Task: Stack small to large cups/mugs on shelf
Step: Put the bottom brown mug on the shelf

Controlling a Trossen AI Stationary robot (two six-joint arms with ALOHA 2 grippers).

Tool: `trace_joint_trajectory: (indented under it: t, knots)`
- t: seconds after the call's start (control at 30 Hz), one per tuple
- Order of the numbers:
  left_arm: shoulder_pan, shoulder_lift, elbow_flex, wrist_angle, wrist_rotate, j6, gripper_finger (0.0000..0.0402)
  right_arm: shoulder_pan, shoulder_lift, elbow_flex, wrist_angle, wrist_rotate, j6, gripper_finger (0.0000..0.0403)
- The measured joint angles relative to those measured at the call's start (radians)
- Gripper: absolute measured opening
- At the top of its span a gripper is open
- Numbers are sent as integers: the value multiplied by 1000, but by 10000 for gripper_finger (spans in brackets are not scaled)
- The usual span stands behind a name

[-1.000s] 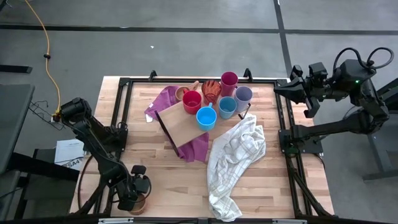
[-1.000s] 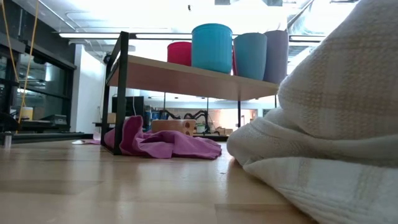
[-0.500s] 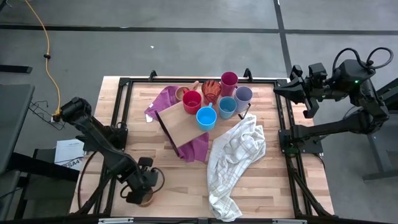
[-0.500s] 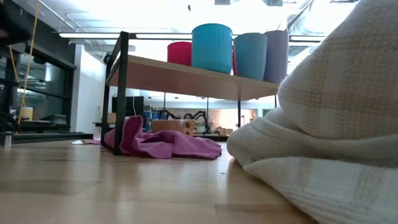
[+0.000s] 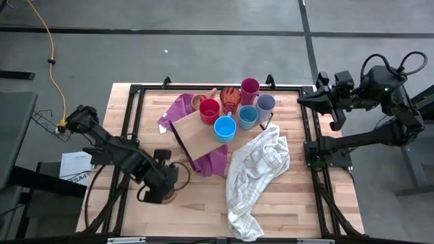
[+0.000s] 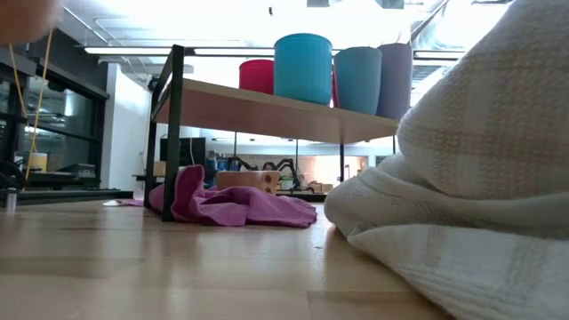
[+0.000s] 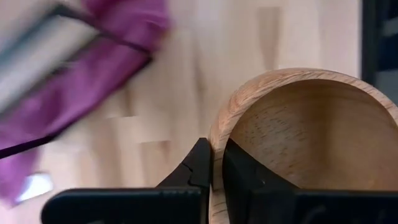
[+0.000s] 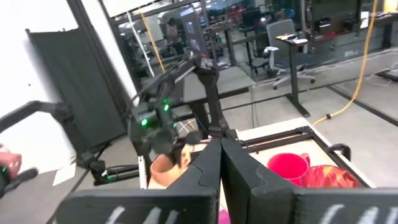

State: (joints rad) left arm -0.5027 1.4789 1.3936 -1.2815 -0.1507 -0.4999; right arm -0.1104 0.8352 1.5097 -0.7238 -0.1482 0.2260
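wood-grained and tan, the cup (image 7: 298,140) sits clamped in the left gripper (image 7: 216,171): one dark finger presses the outside of its rim and the other the inside, so the jaws are closed on the wall of the cup. from above, the left gripper (image 5: 163,184) and its tan cup (image 5: 169,193) are over the near left part of the table (image 5: 291,203), just short of the purple cloth (image 5: 211,161) and the near corner of the shelf (image 5: 196,137). whether the cup touches the tabletop cannot be told.

the shelf is a light-wood board on a thin black frame, set at an angle in the middle of the table with the purple cloth spread beneath it. on its far end stand a red mug (image 5: 209,110) and a bright blue cup (image 5: 224,128), with a paler blue cup (image 5: 247,117) close by at the board's edge. beyond them are a lavender tumbler (image 5: 264,106), a magenta tumbler (image 5: 249,89), a reddish-brown mug (image 5: 230,99) and another tan cup (image 5: 199,102); whether these stand on the board or the table cannot be made out. in the low view the red mug (image 6: 256,76), bright blue cup (image 6: 302,68), paler blue cup (image 6: 357,79) and lavender tumbler (image 6: 396,80) show in a row above the shelf (image 6: 267,111).

a white checked towel (image 5: 254,176) lies crumpled just right of the shelf, running to the near edge.

the right gripper (image 5: 320,93) waits raised at the far right corner of the table, its fingers (image 8: 205,174) pressed together on nothing.
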Motion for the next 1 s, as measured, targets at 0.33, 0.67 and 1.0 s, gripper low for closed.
trace_joint_trajectory:
  t: [0.33,0.67,1.0]
  knots:
    - [166,-1,126,-209,-162,30,4,0,0,0,2,-73,-45,0]
    - [340,-9,126,-217,-191,166,4,0,0,0,2,-94,-51,0]
    - [371,-33,192,-251,-99,269,4,0,2,0,4,-58,-49,0]
